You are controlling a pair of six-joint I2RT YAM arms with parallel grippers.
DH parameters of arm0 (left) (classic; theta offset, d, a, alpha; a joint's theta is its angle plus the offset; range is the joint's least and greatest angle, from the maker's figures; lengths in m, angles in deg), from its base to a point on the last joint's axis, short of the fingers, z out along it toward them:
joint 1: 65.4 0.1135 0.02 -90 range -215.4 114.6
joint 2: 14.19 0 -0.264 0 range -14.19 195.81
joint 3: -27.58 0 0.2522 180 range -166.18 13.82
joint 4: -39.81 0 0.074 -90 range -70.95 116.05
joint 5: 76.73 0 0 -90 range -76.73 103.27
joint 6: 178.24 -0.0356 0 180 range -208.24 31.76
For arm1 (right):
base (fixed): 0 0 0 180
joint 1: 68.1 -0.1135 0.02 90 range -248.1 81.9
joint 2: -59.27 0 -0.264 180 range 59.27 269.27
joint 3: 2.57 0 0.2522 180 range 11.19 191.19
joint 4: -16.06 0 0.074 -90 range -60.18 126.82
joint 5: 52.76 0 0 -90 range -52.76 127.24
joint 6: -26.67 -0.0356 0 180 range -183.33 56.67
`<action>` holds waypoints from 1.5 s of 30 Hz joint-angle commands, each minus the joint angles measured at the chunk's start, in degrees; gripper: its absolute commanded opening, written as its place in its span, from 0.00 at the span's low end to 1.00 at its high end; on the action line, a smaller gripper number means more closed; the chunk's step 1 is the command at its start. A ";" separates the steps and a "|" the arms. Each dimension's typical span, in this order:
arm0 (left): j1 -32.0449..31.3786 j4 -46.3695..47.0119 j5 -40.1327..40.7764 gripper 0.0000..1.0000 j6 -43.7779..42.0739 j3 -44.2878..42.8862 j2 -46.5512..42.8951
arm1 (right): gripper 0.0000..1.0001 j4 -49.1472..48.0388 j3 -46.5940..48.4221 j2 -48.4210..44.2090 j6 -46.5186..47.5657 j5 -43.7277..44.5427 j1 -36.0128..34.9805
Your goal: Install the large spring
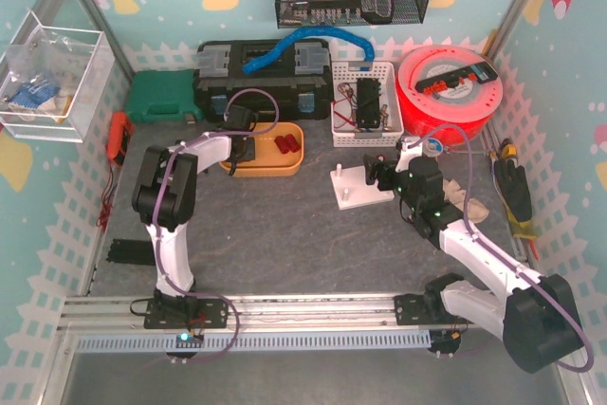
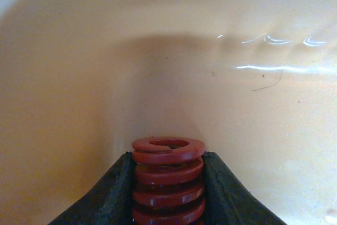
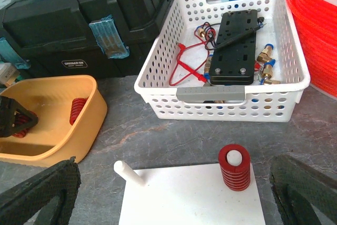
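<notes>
My left gripper (image 1: 239,144) reaches into the yellow bin (image 1: 277,170). In the left wrist view it (image 2: 167,163) is shut on a red coil spring (image 2: 168,180), gripped by its sides between the black pads, just over the bin floor (image 2: 174,77). More red springs (image 1: 285,145) lie in the bin. My right gripper (image 1: 379,174) is open and empty and hovers at the right edge of the white base plate (image 3: 189,198). On the plate, the left peg (image 3: 129,173) is bare and the right peg carries a red spring (image 3: 235,169).
A black toolbox (image 1: 261,78) and a green case (image 1: 161,97) stand behind the bin. A white basket (image 3: 226,56) of parts and cables sits behind the plate. A red filament spool (image 1: 450,87) is at the back right. Tools and a glove (image 1: 512,187) lie by the right edge.
</notes>
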 commanded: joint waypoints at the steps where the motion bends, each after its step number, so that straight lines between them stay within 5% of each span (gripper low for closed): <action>1: 0.48 -0.24 -1.58 0.27 -0.46 0.40 0.16 | 0.97 -1.24 -0.94 -0.32 0.02 0.69 -0.21; 20: -1.23 8.76 -12.74 0.16 -3.62 5.27 -18.17 | 0.98 5.90 4.28 -4.45 1.93 -2.47 -0.21; 40: -20.57 58.39 -23.09 0.05 -22.97 48.37 -52.39 | 0.92 14.53 16.24 0.75 -3.38 -30.87 -0.66; 45: -22.96 61.36 -24.91 0.04 -28.40 52.18 -53.68 | 0.86 14.42 19.46 4.75 -3.56 -37.32 -3.51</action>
